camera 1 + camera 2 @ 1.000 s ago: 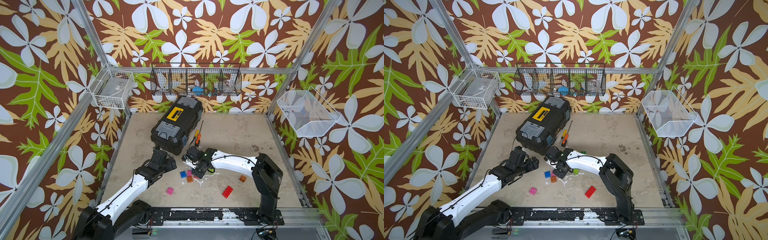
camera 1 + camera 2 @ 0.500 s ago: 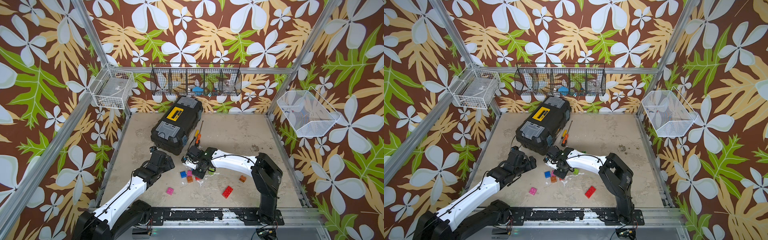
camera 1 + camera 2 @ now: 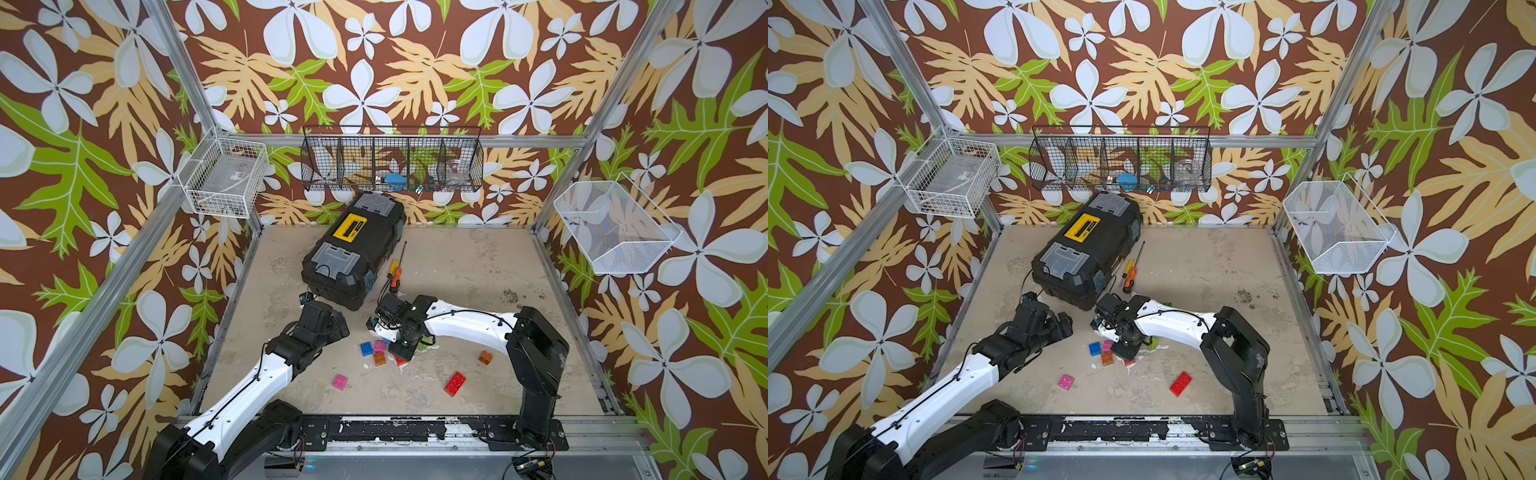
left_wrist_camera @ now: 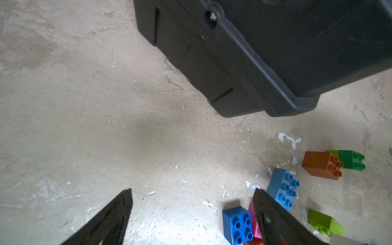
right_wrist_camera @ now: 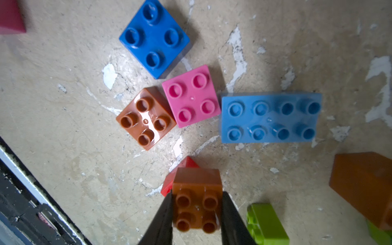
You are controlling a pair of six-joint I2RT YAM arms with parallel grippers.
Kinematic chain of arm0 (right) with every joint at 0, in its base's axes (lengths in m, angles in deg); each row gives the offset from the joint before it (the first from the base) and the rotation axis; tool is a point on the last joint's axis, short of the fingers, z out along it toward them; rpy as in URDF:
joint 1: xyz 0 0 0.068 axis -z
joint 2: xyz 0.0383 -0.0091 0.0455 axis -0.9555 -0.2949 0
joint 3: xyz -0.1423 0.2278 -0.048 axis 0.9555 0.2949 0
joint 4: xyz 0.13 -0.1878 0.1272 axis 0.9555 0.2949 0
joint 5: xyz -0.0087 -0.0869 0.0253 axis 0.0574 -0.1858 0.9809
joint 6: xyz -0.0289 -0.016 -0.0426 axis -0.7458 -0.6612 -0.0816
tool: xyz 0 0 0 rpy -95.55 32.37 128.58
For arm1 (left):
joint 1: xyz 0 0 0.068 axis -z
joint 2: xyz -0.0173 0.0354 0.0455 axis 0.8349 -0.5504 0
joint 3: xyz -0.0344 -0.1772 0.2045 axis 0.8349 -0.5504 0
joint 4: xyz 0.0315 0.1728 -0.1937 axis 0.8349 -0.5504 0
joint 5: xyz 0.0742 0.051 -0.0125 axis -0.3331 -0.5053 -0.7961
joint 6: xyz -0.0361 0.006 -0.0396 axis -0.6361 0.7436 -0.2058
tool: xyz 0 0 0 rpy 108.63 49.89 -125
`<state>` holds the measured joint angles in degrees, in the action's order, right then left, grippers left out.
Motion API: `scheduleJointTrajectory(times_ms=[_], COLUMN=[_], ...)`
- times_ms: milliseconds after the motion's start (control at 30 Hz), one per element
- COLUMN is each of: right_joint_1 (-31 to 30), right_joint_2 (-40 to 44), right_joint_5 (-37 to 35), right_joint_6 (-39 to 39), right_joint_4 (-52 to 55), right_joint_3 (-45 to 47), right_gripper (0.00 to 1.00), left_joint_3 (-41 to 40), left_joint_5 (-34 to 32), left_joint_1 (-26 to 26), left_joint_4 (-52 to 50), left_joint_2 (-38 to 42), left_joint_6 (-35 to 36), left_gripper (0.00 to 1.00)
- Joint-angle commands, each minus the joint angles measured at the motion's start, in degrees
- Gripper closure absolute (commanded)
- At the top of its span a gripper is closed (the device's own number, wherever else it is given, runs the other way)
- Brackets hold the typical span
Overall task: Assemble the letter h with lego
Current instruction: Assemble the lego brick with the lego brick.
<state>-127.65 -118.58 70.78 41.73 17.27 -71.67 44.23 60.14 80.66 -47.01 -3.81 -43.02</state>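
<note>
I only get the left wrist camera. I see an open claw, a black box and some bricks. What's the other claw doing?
Observer: The right claw is shut on an orange-brown brick.
Operator: Is anything under it?
Observer: A red brick peeks out from beneath it. I cannot tell whether they touch.
Operator: Any bricks I'm missing?
Observer: A long red brick lies by itself, away from the others.
</note>
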Motion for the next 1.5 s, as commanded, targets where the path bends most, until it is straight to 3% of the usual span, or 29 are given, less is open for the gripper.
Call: scheduleJointTrajectory(times_ms=[0, 100, 233, 367, 1467], right_joint_1=[0.38, 0.77, 0.67, 0.50, -1.60], right_joint_2=[0.32, 0.87, 6.06, 8.62, 3.71], right_joint_5=[-0.50, -0.59, 3.66, 1.59, -1.57], right_joint_6=[3.14, 12.56, 25.20, 32.56, 36.33], right_joint_4=[2.07, 2.80, -3.87, -6.91, -7.05], right_joint_3=[-1.30, -2.86, 1.99, 5.76, 9.56], right_gripper=[0.71, 0.71, 0.72, 0.72, 0.74], left_joint_3=[-0.14, -0.24, -0.29, -0.33, -0.68], left_joint_5=[-0.44, -0.35, -0.24, 0.02, 0.92], left_joint_1=[-0.14, -0.15, -0.14, -0.15, -0.15], left_joint_4=[-0.12, -0.03, 0.13, 0.29, 0.83], left_joint_2=[0.52, 0.72, 0.63, 0.45, 0.99], left_joint_6=[0.61, 0.52, 0.52, 0.52, 0.53], left_gripper=[0.07, 0.07, 0.07, 0.07, 0.07])
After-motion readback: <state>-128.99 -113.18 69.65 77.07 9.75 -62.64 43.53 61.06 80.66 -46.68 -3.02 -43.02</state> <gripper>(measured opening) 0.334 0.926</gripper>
